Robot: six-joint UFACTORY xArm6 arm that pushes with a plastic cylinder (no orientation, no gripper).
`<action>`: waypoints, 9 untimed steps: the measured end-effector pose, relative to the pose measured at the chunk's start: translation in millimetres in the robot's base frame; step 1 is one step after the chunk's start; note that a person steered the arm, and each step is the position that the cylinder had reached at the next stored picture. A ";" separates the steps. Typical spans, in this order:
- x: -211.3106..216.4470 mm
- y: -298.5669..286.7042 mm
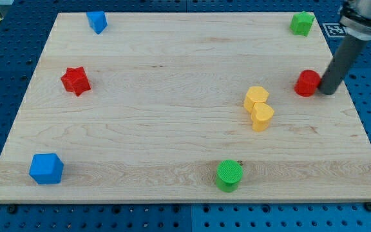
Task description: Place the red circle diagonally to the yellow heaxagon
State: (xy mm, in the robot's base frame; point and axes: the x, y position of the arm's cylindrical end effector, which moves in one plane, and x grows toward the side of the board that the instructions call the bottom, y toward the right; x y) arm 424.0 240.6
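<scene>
Starting at frame left: blue cube-ish block (46,168) lower left, red star (76,80) left of centre near the board's left edge, smaller blue block (96,21) upper left, shape unclear. Wooden board (160,129) sits on a blue perforated surface (5,77). Green circle (228,175) at bottom centre-right near the board's lower edge. Yellow hexagon (257,98) right of centre, touching a second yellow block (262,116), heart-like, just below it. Green block (302,23) upper right, shape hard to call. Red circle (308,83) sits at right, up and to the right of the yellow hexagon, apart from it. My tip (328,92) is just to the right of the red circle, touching or nearly touching its right side; can't tell which. Rod is dark, straight, comes down from the upper right corner. No gripper on this arm, so no open/closed state to report. A black-and-white marker (332,29) shows behind the rod at upper right, nothing readable on it.
</scene>
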 end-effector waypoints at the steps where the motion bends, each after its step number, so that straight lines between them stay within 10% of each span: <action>1: -8.9 -37.4; 9: 2.2 -250.1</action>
